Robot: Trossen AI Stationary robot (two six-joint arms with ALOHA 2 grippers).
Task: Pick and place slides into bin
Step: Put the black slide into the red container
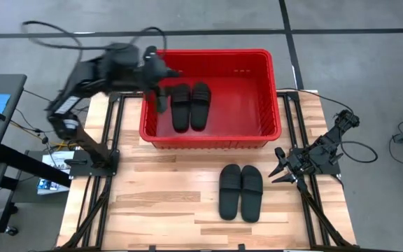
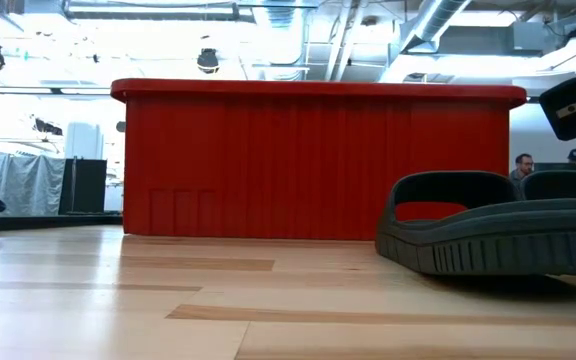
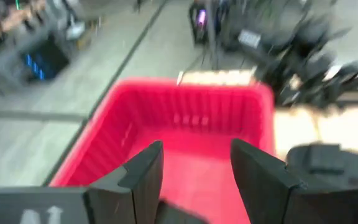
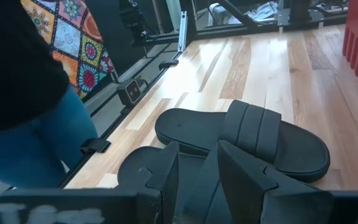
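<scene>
The red bin [image 1: 257, 84] stands at the table's far middle. Two black slides [image 1: 180, 106] [image 1: 200, 105] lie side by side on its floor, soles down, left of its middle. Two more slides [image 1: 230, 190] [image 1: 251, 190] lie side by side on the table, in front of the bin. My left gripper [image 1: 162, 94] is open and empty over the bin's left part, next to the slides in it; its wrist view [image 3: 194, 168] shows the bin's floor [image 3: 191, 155] between the fingers. My right gripper [image 1: 280, 168] is open and empty, just right of the table pair, pointing at it [image 4: 197, 162].
Black frame rails [image 1: 110, 133] run along the table's left and right sides. The near half of the wooden table [image 1: 159, 217] lies in front of the bin. A person in blue trousers [image 4: 36, 143] stands beside the table, and people [image 2: 523, 165] show in the room behind.
</scene>
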